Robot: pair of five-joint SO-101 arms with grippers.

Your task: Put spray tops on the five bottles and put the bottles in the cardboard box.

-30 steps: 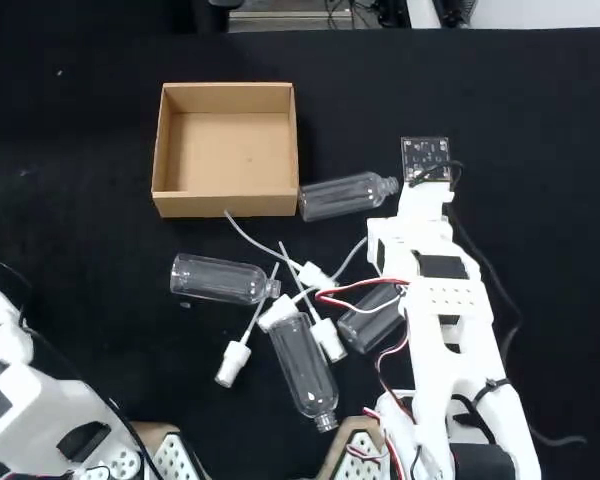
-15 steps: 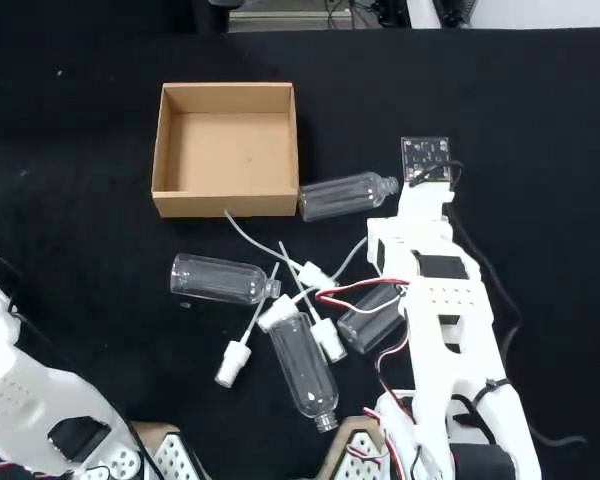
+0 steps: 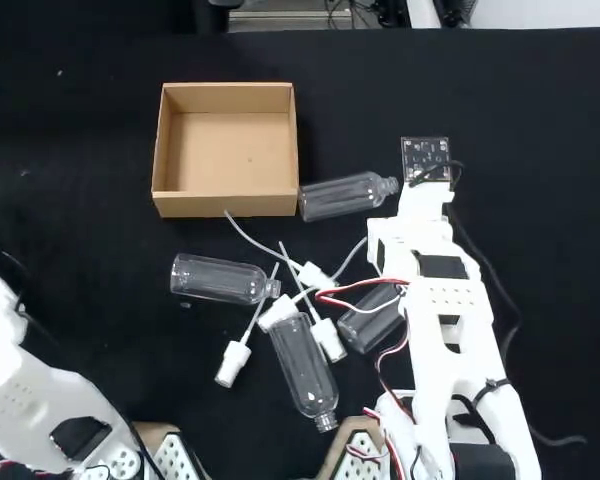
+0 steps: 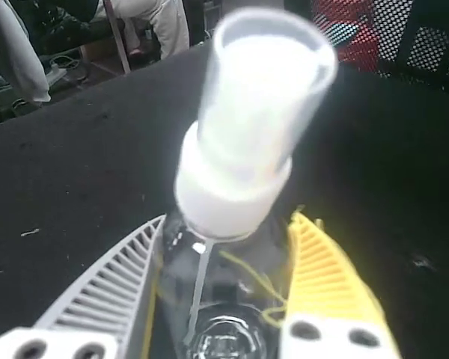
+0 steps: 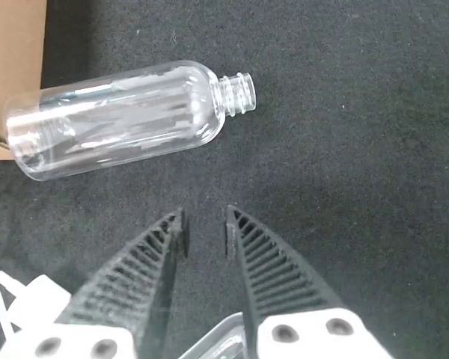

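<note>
Clamping clear capped bottle (image 4: 217, 292), ribbed left gripper (image 4: 228, 224), right gripper (image 5: 206, 224) slightly parted, empty.

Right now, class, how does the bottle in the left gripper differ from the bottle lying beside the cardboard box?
The held bottle wears a white spray top; the loose bottle, beside the cardboard box, has a bare threaded neck. The held bottle is clamped in the left gripper; the loose bottle lies on its side on the table, ungripped. Both are clear plastic.

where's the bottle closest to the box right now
In the high view the bottle lies on its side at the cardboard box's lower right corner, neck pointing right, just ahead of the right hand.
</note>
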